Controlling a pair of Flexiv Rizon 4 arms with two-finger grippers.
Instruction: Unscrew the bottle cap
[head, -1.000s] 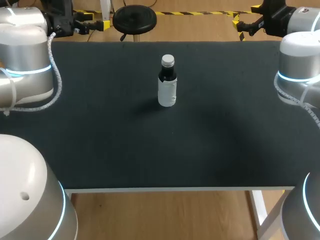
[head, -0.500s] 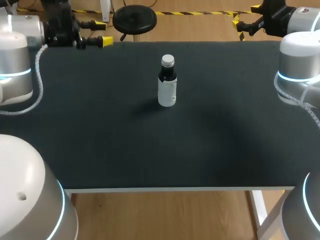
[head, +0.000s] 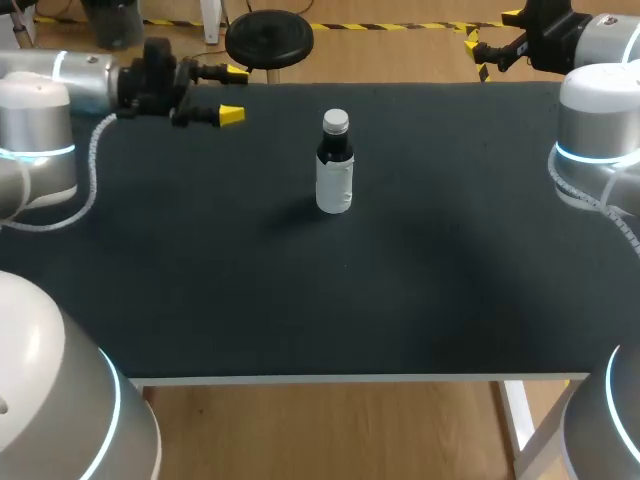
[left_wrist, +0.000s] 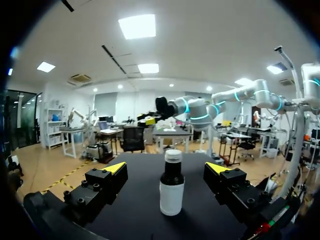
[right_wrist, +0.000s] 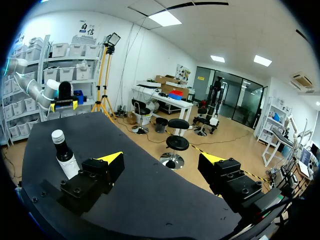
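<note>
A: What is there, starting from the big things?

B: One table (head: 300, 300) and two arms. The left arm (head: 40, 110) is at the far left corner, the right arm (head: 600, 130) at the far right corner.

A: And the grippers?

B: Two, both spread wide and holding nothing. The left gripper (head: 233, 93) lies level and points at the bottle, I think so that its fingers can go around the body. The right gripper (right_wrist: 161, 159) is well apart from it, beyond the table's far edge.

A: Where is the bottle?

B: One bottle (head: 335, 180) stands upright near the middle of the far half, probably so that both arms can reach it. Nothing touches it.

A: The cap?

B: One cap (head: 335, 121), on the neck, not yet unscrewed.
</note>
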